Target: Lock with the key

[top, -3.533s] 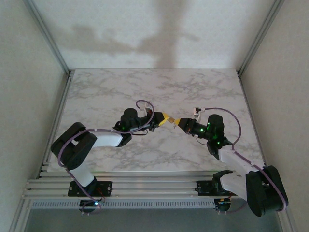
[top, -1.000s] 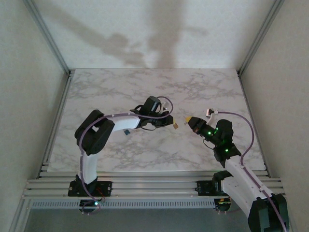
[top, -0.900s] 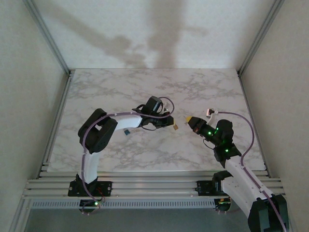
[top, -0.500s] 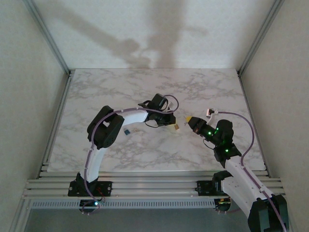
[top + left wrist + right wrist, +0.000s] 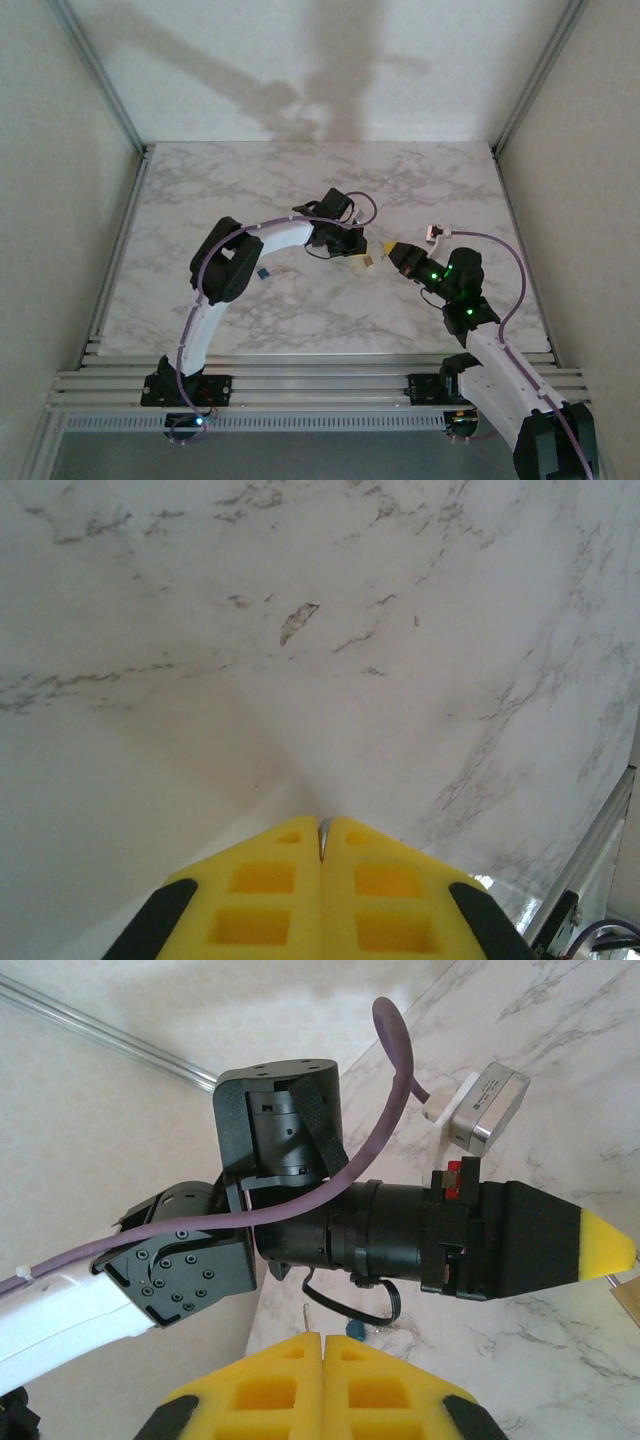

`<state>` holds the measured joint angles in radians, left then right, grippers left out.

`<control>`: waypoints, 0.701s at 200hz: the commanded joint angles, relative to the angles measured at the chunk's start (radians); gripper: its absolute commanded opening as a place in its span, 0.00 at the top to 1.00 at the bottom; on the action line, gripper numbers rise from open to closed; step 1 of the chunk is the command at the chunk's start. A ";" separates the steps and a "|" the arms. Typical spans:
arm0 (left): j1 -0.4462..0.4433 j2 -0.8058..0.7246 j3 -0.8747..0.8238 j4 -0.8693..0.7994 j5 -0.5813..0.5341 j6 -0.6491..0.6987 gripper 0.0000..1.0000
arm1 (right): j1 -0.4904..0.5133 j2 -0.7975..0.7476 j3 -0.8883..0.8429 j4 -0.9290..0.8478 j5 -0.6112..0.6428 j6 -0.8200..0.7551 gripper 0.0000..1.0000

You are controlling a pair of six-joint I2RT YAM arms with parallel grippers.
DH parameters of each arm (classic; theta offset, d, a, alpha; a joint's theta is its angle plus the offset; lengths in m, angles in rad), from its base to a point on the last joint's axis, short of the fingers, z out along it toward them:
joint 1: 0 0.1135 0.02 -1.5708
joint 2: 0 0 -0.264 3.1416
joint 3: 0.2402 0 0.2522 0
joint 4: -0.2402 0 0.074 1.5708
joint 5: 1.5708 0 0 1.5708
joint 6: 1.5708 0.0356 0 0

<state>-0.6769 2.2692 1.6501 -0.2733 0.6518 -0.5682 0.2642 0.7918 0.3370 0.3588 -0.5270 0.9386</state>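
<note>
In the top view my left gripper (image 5: 361, 256) reaches to the table's middle, shut on a small brass lock (image 5: 368, 263) that hangs at its tip. From the left wrist, a thin metal sliver (image 5: 322, 832) shows pinched between the yellow pads (image 5: 262, 895). My right gripper (image 5: 391, 246) is close to the right of the lock and points at it. It is shut on the key, whose thin metal blade (image 5: 305, 1317) sticks out past the yellow fingertips (image 5: 380, 1385). The right wrist view shows the left gripper's yellow tip (image 5: 606, 1245) and an edge of the lock (image 5: 630, 1298).
A small blue object (image 5: 262, 271) lies on the marble table (image 5: 300, 190) under the left forearm, and also shows as a blue object (image 5: 354, 1329) from the right wrist. A purple cable (image 5: 395, 1060) loops over the left wrist. Metal rails (image 5: 300, 385) run along the near edge.
My left arm has stretched rightward, but the lock is now farther from the right gripper's tip. The right arm has drawn back to the right.
</note>
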 commanded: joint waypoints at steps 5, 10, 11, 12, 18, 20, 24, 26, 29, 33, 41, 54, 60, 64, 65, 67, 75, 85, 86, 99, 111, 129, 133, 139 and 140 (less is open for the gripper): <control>0.007 0.035 0.034 -0.093 -0.060 0.052 0.89 | -0.009 0.003 -0.015 0.048 -0.021 0.010 1.00; 0.008 0.036 0.037 -0.097 -0.060 0.054 0.88 | -0.010 0.004 -0.015 0.048 -0.021 0.011 1.00; 0.008 0.037 0.038 -0.098 -0.060 0.054 0.88 | -0.009 0.004 -0.015 0.049 -0.021 0.011 1.00; 0.009 0.037 0.038 -0.099 -0.060 0.055 0.87 | -0.009 0.004 -0.015 0.049 -0.022 0.011 1.00; 0.008 0.039 0.040 -0.104 -0.063 0.058 0.86 | -0.008 0.006 -0.015 0.051 -0.023 0.011 1.00; 0.009 0.039 0.040 -0.105 -0.064 0.059 0.85 | -0.009 0.005 -0.016 0.052 -0.024 0.011 1.00; 0.010 0.041 0.042 -0.108 -0.066 0.061 0.84 | -0.009 0.007 -0.016 0.052 -0.024 0.012 1.00; 0.009 0.041 0.043 -0.109 -0.065 0.063 0.84 | -0.009 0.006 -0.015 0.052 -0.024 0.013 1.00; 0.008 0.042 0.043 -0.111 -0.066 0.064 0.84 | -0.009 0.007 -0.017 0.054 -0.023 0.013 1.00; 0.008 0.044 0.045 -0.112 -0.065 0.066 0.84 | -0.009 0.008 -0.017 0.055 -0.024 0.013 1.00; 0.009 0.045 0.048 -0.115 -0.066 0.069 0.84 | -0.010 0.009 -0.018 0.057 -0.025 0.013 1.00; 0.010 0.049 0.052 -0.121 -0.070 0.073 0.84 | -0.009 0.012 -0.018 0.058 -0.026 0.014 1.00; 0.010 0.050 0.054 -0.122 -0.073 0.073 0.84 | -0.008 0.012 -0.018 0.058 -0.027 0.015 1.00; 0.010 0.050 0.055 -0.122 -0.074 0.073 0.83 | -0.009 0.013 -0.018 0.057 -0.028 0.014 1.00; 0.011 0.050 0.056 -0.124 -0.074 0.074 0.83 | -0.009 0.013 -0.018 0.058 -0.027 0.015 1.00; 0.010 0.051 0.056 -0.125 -0.076 0.074 0.82 | -0.009 0.012 -0.018 0.059 -0.028 0.015 1.00; 0.010 0.052 0.058 -0.127 -0.075 0.074 0.81 | -0.009 0.013 -0.017 0.060 -0.029 0.015 1.00; 0.011 0.052 0.062 -0.130 -0.078 0.076 0.81 | -0.009 0.013 -0.017 0.060 -0.030 0.015 1.00; 0.011 0.053 0.063 -0.130 -0.078 0.076 0.81 | -0.008 0.013 -0.018 0.061 -0.030 0.015 1.00; 0.011 0.055 0.069 -0.136 -0.083 0.078 0.80 | -0.010 0.013 -0.018 0.062 -0.031 0.014 1.00; 0.011 0.056 0.075 -0.142 -0.088 0.080 0.80 | -0.009 0.012 -0.018 0.062 -0.030 0.016 1.00; 0.013 0.059 0.081 -0.148 -0.091 0.083 0.77 | -0.008 0.015 -0.017 0.062 -0.031 0.016 1.00; 0.013 0.059 0.081 -0.150 -0.092 0.082 0.76 | -0.009 0.015 -0.017 0.063 -0.032 0.016 1.00; 0.013 0.060 0.083 -0.152 -0.095 0.083 0.75 | -0.009 0.016 -0.017 0.063 -0.033 0.016 1.00; 0.013 0.060 0.083 -0.152 -0.096 0.083 0.75 | -0.009 0.016 -0.017 0.064 -0.034 0.016 1.00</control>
<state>-0.6724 2.3013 1.7065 -0.3801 0.6010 -0.5072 0.2630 0.8040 0.3351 0.3786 -0.5465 0.9539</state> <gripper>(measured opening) 0.236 0.051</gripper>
